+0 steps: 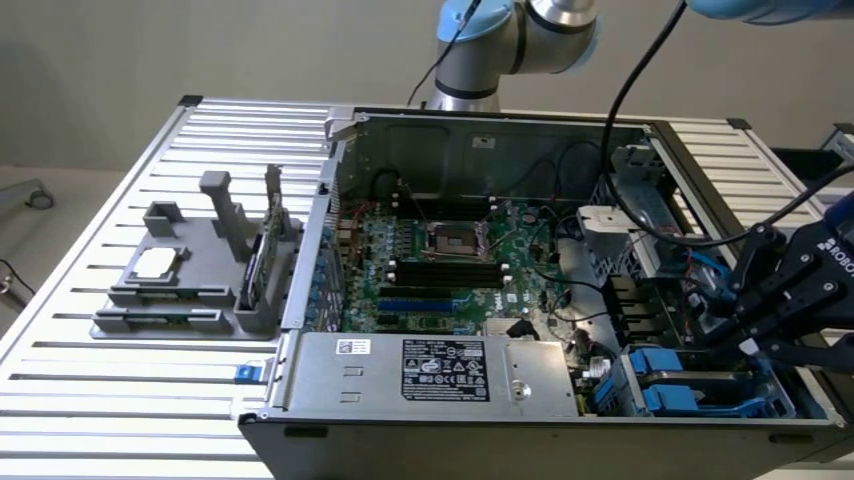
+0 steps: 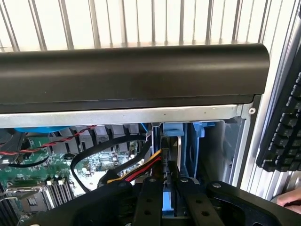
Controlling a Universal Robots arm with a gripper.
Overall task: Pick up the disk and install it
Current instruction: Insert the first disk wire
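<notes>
One black two-fingered hand (image 2: 170, 190) stood at the drive bay in the corner of one open grey metal computer case (image 1: 441, 375), at the exterior view's right. In the wrist view, its fingers (image 2: 149, 197) were nearly closed on the edge of one flat silver-grey disk in a blue plastic carrier frame (image 2: 170, 141), which stood on edge in the bay. Blue bay fittings (image 1: 667, 375) flanked it. One bundle of yellow, red and black wires (image 2: 141, 169) crossed just beside the disk, and black cables (image 1: 654, 235) hung over the bay.

One green motherboard (image 1: 427, 270) lay in the case floor, and one grey labelled power-supply box (image 1: 441, 370) sat along the near wall. One grey fixture block (image 1: 187, 280) stood on the slatted metal surface (image 1: 80, 380), carrying one small square silver chip (image 1: 154, 262). One black keyboard (image 2: 284, 127) lay beside the case.
</notes>
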